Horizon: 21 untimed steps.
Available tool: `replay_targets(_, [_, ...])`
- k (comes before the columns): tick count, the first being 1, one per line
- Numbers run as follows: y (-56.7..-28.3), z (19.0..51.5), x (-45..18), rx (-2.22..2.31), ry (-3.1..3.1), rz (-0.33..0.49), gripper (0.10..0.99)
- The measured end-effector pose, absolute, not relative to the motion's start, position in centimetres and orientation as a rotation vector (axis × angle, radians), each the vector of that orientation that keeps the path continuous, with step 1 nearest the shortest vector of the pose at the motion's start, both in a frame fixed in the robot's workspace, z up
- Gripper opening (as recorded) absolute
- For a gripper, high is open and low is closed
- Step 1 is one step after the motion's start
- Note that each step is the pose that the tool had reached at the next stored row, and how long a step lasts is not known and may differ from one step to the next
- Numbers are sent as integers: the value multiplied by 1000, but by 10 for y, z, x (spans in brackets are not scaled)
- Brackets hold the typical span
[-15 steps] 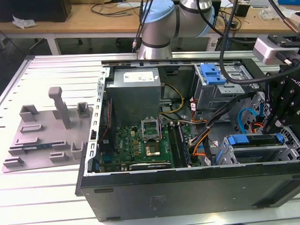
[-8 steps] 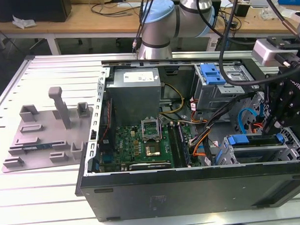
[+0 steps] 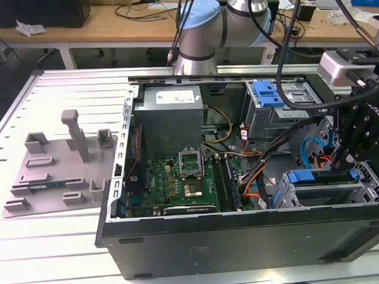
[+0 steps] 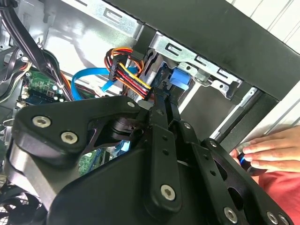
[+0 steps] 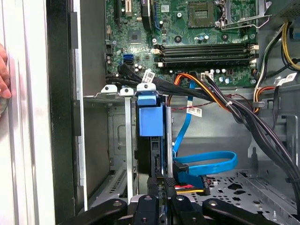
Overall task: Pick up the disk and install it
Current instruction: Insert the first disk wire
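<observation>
Standing on edge in the metal drive cage [image 5: 108, 96], at the exterior view's right end of the open computer case [image 3: 211, 241], the disk [image 5: 151, 119] presents only its blue carrier tab and a dark, narrow side. Its broad faces are turned away, so no label on it can be seen.

The gripper [image 5: 162, 183] has its two fingers drawn close together on either side of the carrier's blue rail, clamped on the disk's near edge. In the second wrist view the black linkage covers the contact itself.

A white label sits on the grey power supply [image 3: 173, 114], its print too small to read. Small white tags [image 5: 194, 111] hang on the black cable bundle beside the motherboard [image 5: 187, 28], and their writing cannot be made out either. A blue data cable [image 5: 206, 161] loops just beside the disk, and a red, yellow and black power lead [image 4: 129, 70] runs toward the cage.

A person's hand [image 4: 272, 147], cut off at the frame edge, rests outside the case on a small dark object. A grey fixture plate [image 3: 59, 165] lies right beside the case on the table [image 3: 56, 259].
</observation>
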<state>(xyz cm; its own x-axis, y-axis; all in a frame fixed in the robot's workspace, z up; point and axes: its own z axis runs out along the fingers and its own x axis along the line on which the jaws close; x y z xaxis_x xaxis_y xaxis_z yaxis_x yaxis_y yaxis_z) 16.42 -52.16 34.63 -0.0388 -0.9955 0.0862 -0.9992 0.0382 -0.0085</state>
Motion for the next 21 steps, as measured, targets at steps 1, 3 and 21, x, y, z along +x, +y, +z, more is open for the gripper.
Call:
replay_targets(1, [-522,346,164,2138,-2222,102,169])
replay_targets(3, [-523,346,164,2138,-2222,102,169])
replay_targets(21, [-523,341,164,2138,-2222,102,169])
